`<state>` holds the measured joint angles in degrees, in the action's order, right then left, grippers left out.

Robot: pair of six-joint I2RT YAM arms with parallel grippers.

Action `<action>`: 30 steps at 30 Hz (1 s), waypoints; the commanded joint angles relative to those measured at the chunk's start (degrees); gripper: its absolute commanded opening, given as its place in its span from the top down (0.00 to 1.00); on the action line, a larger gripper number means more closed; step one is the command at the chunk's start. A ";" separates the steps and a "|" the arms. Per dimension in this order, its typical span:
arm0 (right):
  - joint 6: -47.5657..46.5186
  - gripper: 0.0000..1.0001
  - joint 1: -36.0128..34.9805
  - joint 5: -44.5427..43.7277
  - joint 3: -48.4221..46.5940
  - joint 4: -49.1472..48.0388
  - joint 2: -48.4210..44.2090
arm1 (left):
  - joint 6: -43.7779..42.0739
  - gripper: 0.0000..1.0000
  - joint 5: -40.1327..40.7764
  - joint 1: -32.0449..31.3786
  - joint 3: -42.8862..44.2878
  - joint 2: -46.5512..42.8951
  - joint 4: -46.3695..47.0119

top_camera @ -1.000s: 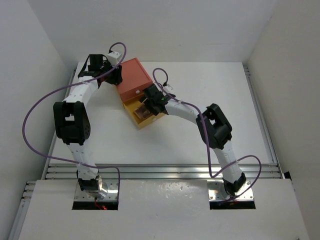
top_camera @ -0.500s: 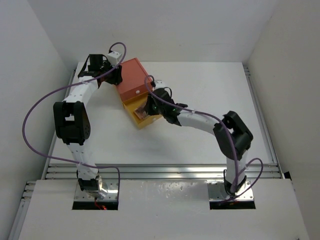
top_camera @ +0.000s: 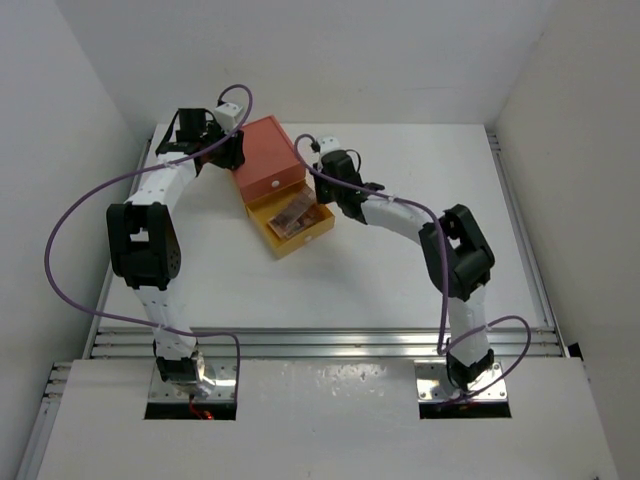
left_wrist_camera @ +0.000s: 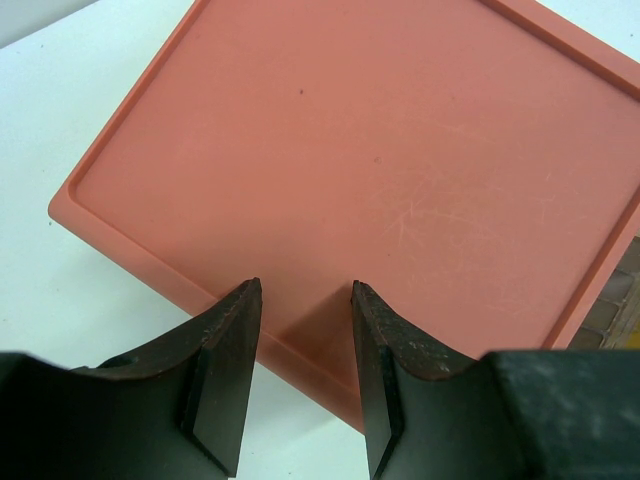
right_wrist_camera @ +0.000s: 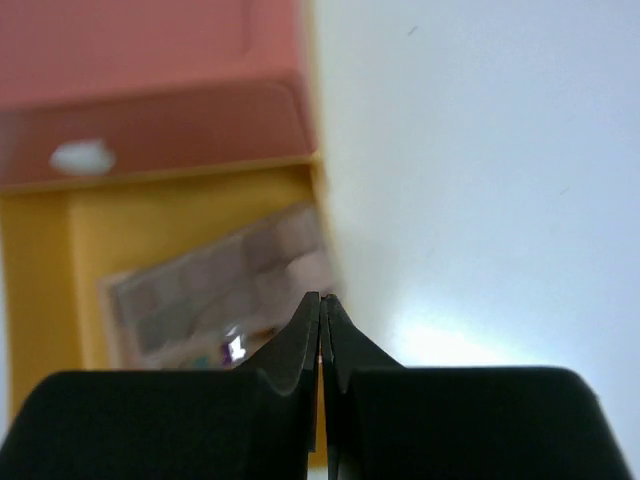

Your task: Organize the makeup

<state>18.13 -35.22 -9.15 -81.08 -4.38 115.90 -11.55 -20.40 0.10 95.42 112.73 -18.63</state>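
**Drawer open, palettes inside, right claw pinched shut beside it**

From the overhead camera I see the square orange plastic box (top_camera: 265, 160) at the back of the white table (top_camera: 420, 270), its yellow lower drawer (top_camera: 300, 243) pulled out toward me. A flat brown-toned eyeshadow palette (top_camera: 293, 220) lies inside the drawer, so that piece of makeup is already stowed. The left gripper (top_camera: 230, 152) sits at the box's far left corner; I judge it is there to steady the box while the drawer is worked. The right gripper (top_camera: 328, 198) hangs just beside the drawer's right wall. From this height I cannot tell how many palettes are stacked, and I see no brushes or pencil sticks anywhere on the table.

On the left wrist camera, the left gripper (left_wrist_camera: 305, 290) has its fingers apart, poised over the near rim of the orange box (left_wrist_camera: 380, 170). Nothing is clamped between them. Whether the tips press on the lid I cannot say. A sliver of brown squares at the right edge is cut off.

On the right wrist camera, the right gripper (right_wrist_camera: 320, 298) has its tips pressed together on nothing, above the drawer's right wall. The eyeshadow palette (right_wrist_camera: 220, 280) lies tilted in the yellow drawer (right_wrist_camera: 110, 235), blurred. A white knob (right_wrist_camera: 80, 157) shows on the box front above. My own fingers hide the drawer's near part.
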 commanded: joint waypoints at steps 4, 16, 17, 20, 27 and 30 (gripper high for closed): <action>-7.58 1.00 3.05 -2.73 -11.99 1.21 6.70 | 0.92 0.53 0.54 0.96 -2.78 1.44 -9.32; -7.06 1.00 1.47 2.38 -15.52 2.89 11.81 | 0.92 0.53 0.54 0.96 -2.25 2.50 -9.32; -6.88 1.00 1.12 2.99 -15.08 2.80 11.81 | 0.92 0.53 0.54 0.96 -2.25 2.50 -9.32; -6.27 1.00 0.60 3.70 -13.41 2.27 10.58 | 0.92 0.53 0.54 0.96 -2.25 2.50 -9.32; -3.81 1.00 -0.11 3.26 -10.86 2.36 10.05 | 1.44 0.53 0.54 0.96 -1.73 3.02 -9.32; -3.89 1.00 -0.46 3.52 -9.98 2.54 8.30 | 1.44 0.53 1.06 0.96 -1.73 3.02 -9.32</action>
<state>13.28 -35.42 -6.15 -91.64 -0.30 128.73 -11.53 -20.43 0.10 95.42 112.71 -18.61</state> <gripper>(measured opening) 0.002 0.470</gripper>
